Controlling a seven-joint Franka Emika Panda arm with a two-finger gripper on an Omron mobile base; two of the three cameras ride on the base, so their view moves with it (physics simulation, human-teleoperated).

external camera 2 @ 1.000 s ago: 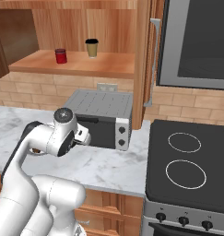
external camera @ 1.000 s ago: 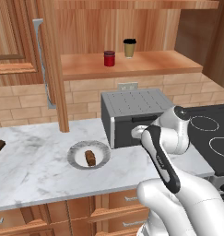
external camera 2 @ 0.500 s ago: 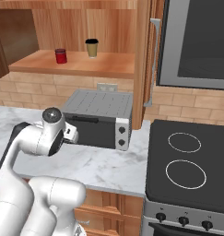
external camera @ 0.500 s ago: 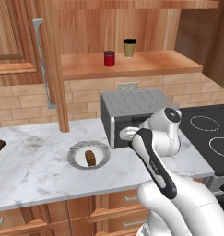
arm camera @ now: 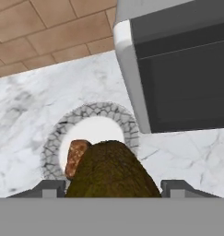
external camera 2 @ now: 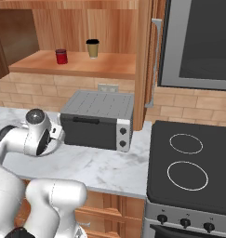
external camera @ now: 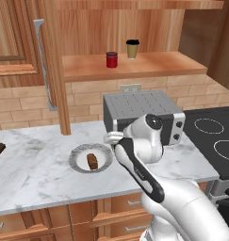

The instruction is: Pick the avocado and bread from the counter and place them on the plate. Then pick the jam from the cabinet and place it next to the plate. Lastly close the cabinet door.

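Arm swung left twd 1 plate [arm camera: 127, 124]; tool [arm camera: 112, 186] grips 1 avocado [arm camera: 111, 170]; 1 bread [arm camera: 76, 154] plated.

Between the claw's dark matt fingertips [arm camera: 112, 188], the avocado [arm camera: 111, 173] looks rough and dull olive. Just beyond it, the plate [arm camera: 127, 126] has a pebbled grey rim and a smooth white centre, and the bread [arm camera: 76, 154] on it is coarse brown crust. The counter [arm camera: 35, 101] around them is polished white marble with grey veining. Beside the claw, the toaster oven [external camera: 144, 110] seems brushed metal with a dark, perhaps glass, door. Far above, the cabinet [external camera: 134, 66] is warm varnished wood; its door's handle [external camera: 45, 66] is satin silver metal.
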